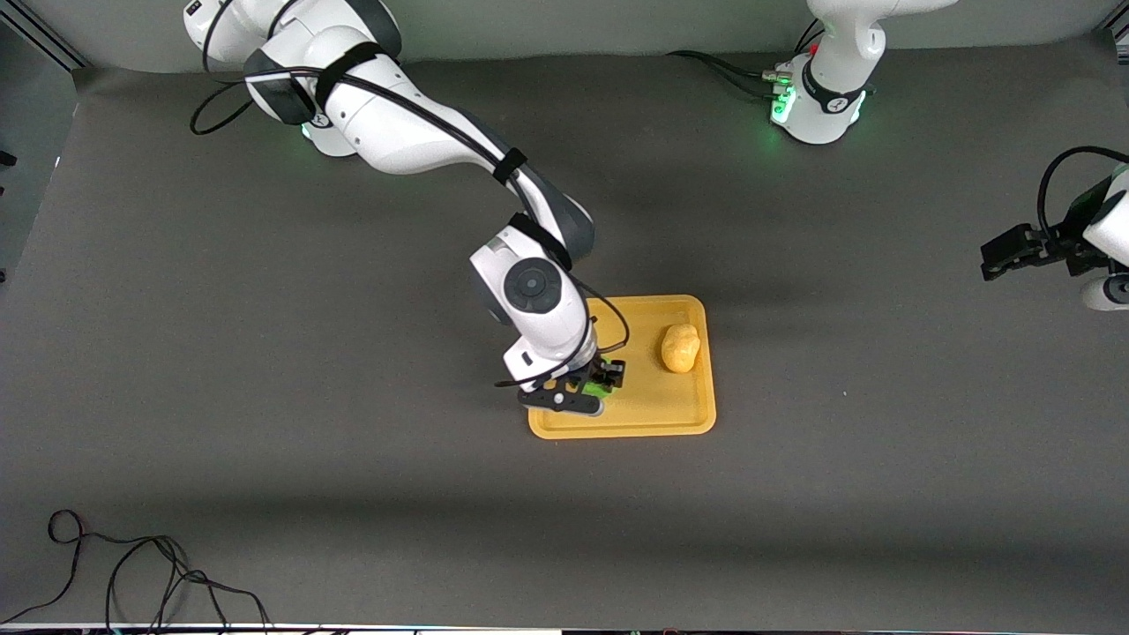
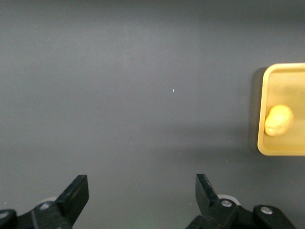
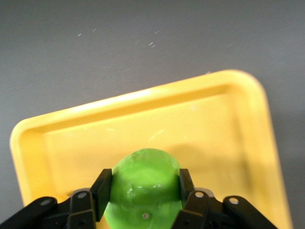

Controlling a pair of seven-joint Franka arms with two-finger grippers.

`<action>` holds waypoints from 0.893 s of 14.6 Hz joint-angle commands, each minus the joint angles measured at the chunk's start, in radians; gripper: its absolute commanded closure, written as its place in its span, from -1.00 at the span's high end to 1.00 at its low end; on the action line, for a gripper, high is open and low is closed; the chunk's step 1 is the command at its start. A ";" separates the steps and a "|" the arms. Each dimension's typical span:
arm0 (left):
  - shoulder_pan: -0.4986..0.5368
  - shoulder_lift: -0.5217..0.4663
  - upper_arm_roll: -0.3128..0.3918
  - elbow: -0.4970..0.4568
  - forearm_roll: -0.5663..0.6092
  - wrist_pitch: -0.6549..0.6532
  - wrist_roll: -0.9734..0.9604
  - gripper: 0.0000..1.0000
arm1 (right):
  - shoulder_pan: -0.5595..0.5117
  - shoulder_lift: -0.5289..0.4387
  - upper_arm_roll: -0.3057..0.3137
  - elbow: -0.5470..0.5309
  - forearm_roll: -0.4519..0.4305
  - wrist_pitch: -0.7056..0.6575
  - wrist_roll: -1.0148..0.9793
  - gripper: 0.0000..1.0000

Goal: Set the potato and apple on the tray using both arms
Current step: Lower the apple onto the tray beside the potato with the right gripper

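Over tray (image 1: 697, 414), my right gripper (image 1: 593, 383) pinched apple (image 3: 143, 183); potato (image 1: 680, 347) already placed. Next: lower, release. Left gripper (image 2: 143, 200) waited, spread.

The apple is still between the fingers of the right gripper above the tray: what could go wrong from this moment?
1. The right gripper holds the apple over the part of the tray nearer to the front camera. Released here, the round apple may roll over the low rim.
2. It may also roll across the tray into the potato.
The left gripper waits open over bare table, so it adds no risk.
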 commanded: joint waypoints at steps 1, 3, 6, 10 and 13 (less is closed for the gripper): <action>-0.004 -0.035 -0.006 -0.043 0.004 -0.001 0.011 1.00 | 0.043 0.038 -0.013 0.045 -0.016 0.011 0.052 -0.35; 0.002 -0.031 -0.006 -0.046 0.003 0.034 0.014 1.00 | 0.045 0.044 -0.013 0.033 -0.042 0.010 0.052 -0.21; -0.001 -0.035 -0.008 -0.095 0.003 0.096 0.014 1.00 | 0.045 0.044 -0.013 -0.002 -0.077 0.001 0.052 -0.12; 0.002 -0.043 -0.008 -0.117 0.003 0.104 0.031 1.00 | 0.043 0.044 -0.013 -0.024 -0.113 -0.015 0.057 -0.10; 0.002 -0.045 -0.006 -0.118 0.001 0.101 0.031 1.00 | 0.043 0.031 -0.013 -0.021 -0.108 -0.032 0.072 0.43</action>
